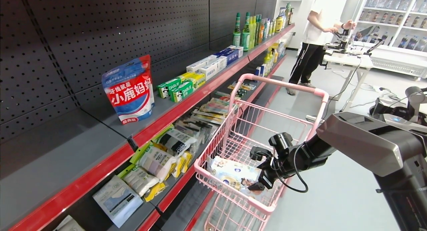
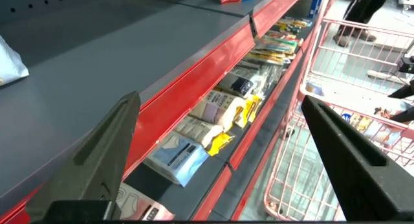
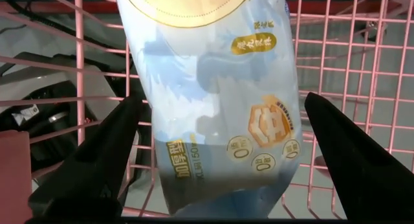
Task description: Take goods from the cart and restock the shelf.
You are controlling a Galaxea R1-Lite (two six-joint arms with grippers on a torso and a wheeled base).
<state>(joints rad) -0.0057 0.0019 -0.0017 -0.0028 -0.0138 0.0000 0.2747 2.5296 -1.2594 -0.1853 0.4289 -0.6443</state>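
Right wrist view: my right gripper [image 3: 223,120] hangs low inside the pink wire cart [image 3: 362,68]. Its two dark fingers [image 3: 97,166] are spread wide apart. Between them lies a soft see-through plastic pack [image 3: 220,88], light blue and white, with round gold marks on it. The pack rests on the cart's wire floor. The fingers stand one on each side of it and do not squeeze it yet.

In the head view, my right gripper [image 1: 258,171] sits just over the near end of the same pack [image 1: 233,176], down in the cart [image 1: 283,84].

My left gripper [image 2: 220,101] has its fingers apart too and holds nothing. The flat grey shelf with a red front edge [image 2: 97,88] is close in front of it.

I think I am at the picking-up step. Next I should bring the right fingers together on the pack, gently, because it looks soft and could slip or squash. Then I must lift it straight up past the cart wires and carry it over to the grey shelf.
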